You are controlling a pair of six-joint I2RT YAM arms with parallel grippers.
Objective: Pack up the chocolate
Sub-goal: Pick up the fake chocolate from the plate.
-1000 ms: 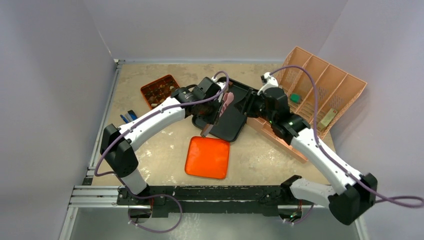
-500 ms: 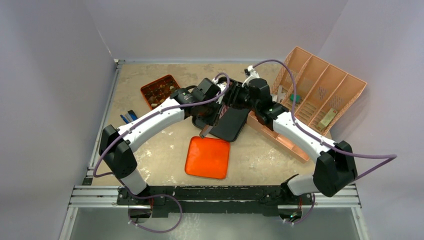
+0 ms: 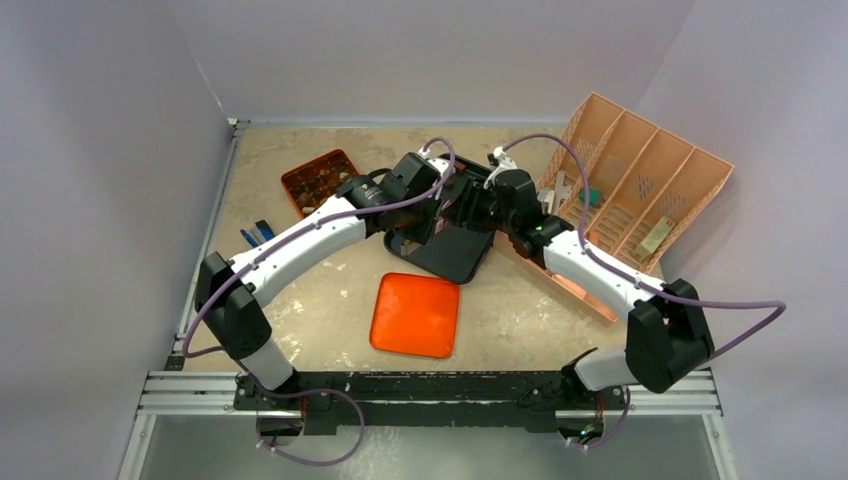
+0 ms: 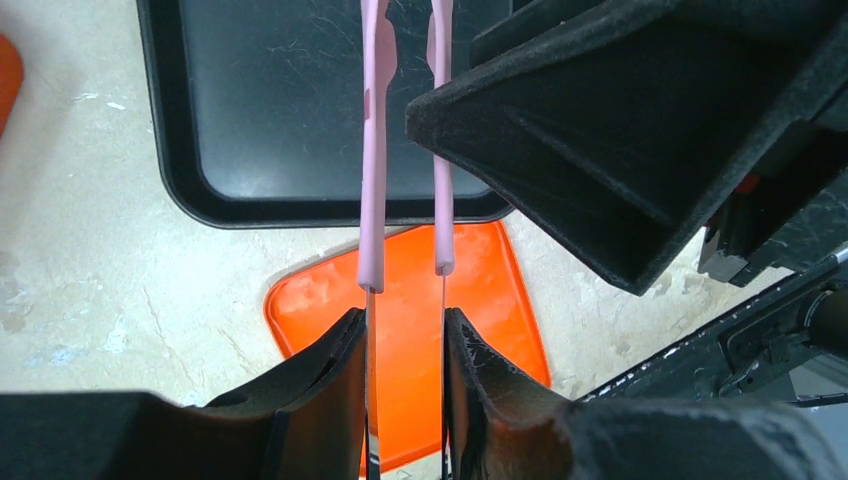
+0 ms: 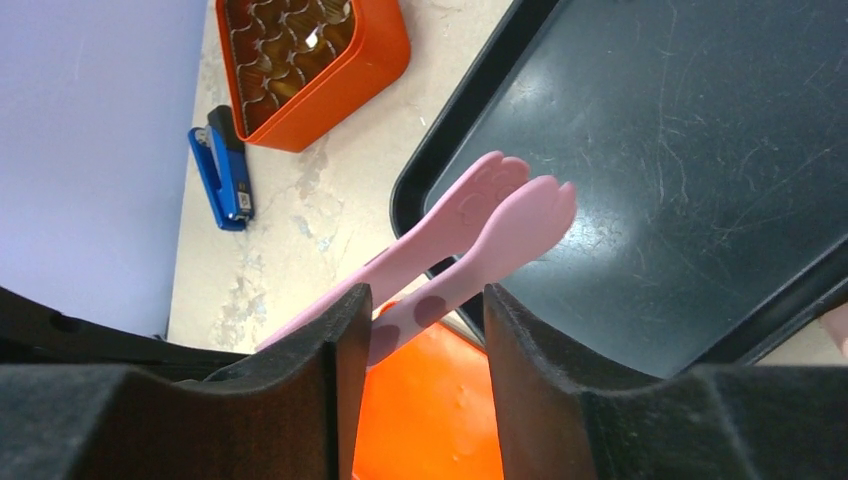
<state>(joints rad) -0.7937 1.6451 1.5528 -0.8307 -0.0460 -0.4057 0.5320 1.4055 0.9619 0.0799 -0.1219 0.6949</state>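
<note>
Top external: high, from the near side, facing down.
Wrists: close, facing down.
Shared: glossy black rectangular plastic tray (image 3: 462,255), flat orange lid (image 3: 415,315).

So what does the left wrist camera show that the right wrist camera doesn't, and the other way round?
Only the left wrist view shows the near end of the pink tongs, their thin legs pinched between the fingers of the left gripper. Only the right wrist view shows the orange box with its small compartments, the blue stapler beside it, and the tongs' rounded tips. Both show the tongs, the black tray and the orange lid on the table.
</note>
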